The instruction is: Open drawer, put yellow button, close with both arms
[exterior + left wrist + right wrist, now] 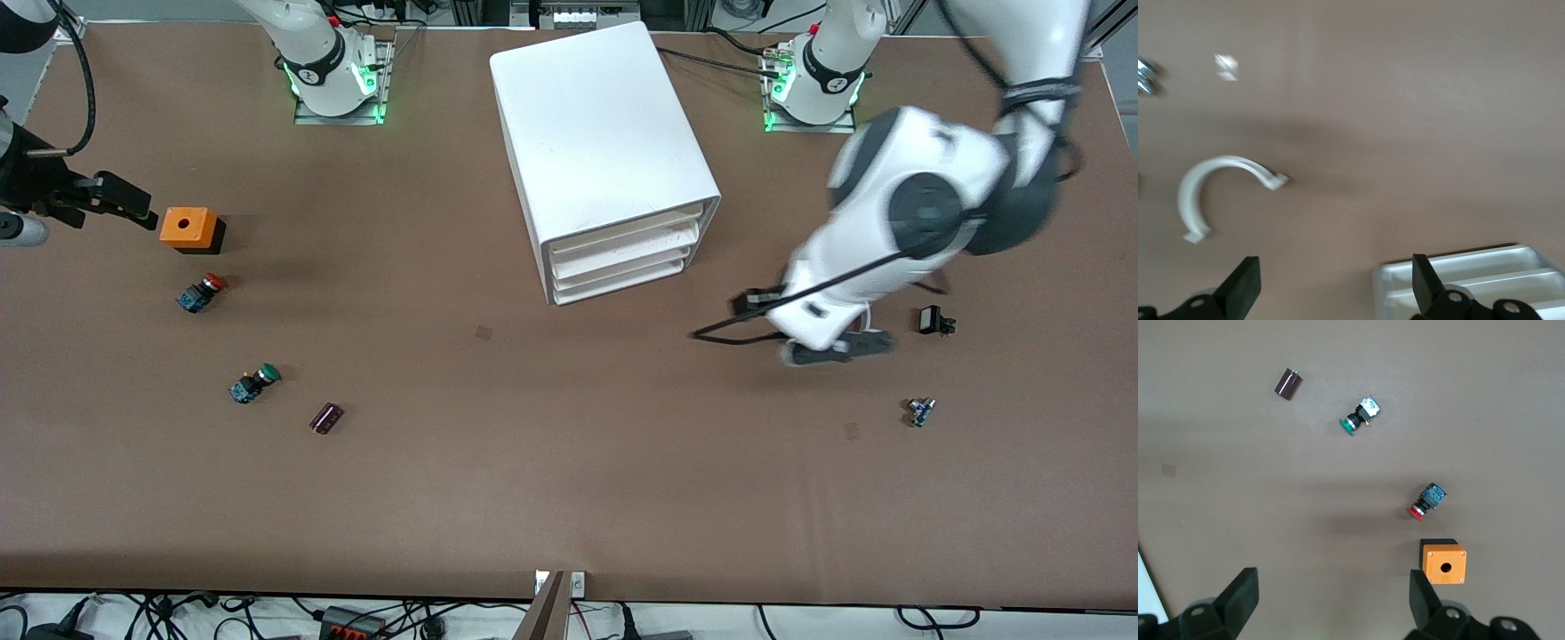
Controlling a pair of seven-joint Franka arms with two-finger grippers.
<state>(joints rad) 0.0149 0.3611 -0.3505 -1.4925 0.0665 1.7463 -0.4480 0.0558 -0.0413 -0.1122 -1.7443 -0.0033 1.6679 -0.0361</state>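
Note:
The white cabinet [605, 133] stands at mid-table, and its three drawers are all shut. The top drawer [622, 233] faces the front camera and the left arm's end of the table. No yellow button shows in any view. My left gripper [840, 347] is open and empty over the table, beside the drawer fronts toward the left arm's end. In the left wrist view [1335, 287] the drawer fronts [1471, 280] sit by one finger. My right gripper [120, 200] is open and empty [1331, 597] at the right arm's end, beside an orange box [188, 228].
A red-capped button [200, 293], a green-capped button [253, 384] and a dark cylinder [326, 418] lie nearer the front camera than the orange box [1443, 563]. A black part [933, 322] and a small blue part [920, 412] lie near the left gripper. A white C-shaped clip [1211, 193] lies under it.

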